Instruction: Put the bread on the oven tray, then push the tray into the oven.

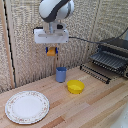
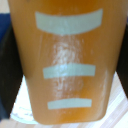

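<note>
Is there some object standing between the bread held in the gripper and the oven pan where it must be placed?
Nothing visible blocks it. The gripper holds the bread high above the blue cup. The cup and the yellow bowl sit low on the table, below the path to the oven pan at the exterior view's right.

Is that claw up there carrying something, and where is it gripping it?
Yes, the claw holds the bread in the air above the blue cup. The wrist view suggests it is pinched by its two long sides.
</note>
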